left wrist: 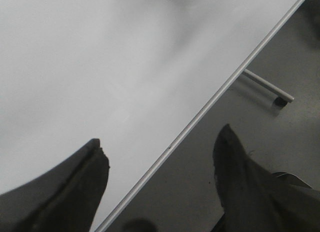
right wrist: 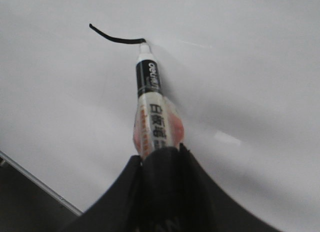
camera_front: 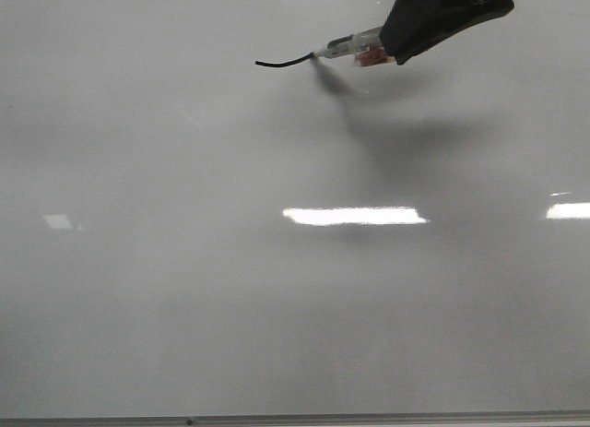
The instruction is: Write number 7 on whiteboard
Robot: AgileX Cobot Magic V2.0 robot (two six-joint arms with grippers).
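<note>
Glossy whiteboard (camera_front: 184,289), right end effector (right wrist: 159,157) clamping marker (right wrist: 150,96), number 7 (camera_front: 284,63) only top bar, left end effector (left wrist: 160,157) spread apart.

Marker (camera_front: 355,49) tip seemingly touching short stroke (camera_front: 284,62)

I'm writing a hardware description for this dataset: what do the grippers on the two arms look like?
Both look matte black. The left gripper shows two separate fingers that taper to pointed tips, the left one slightly chipped at its tip. The right gripper has the same dark, smooth fingers, flaring wide toward the wrist. No cables are clearly visible on either, but faint light lettering shows on the right one.
</note>
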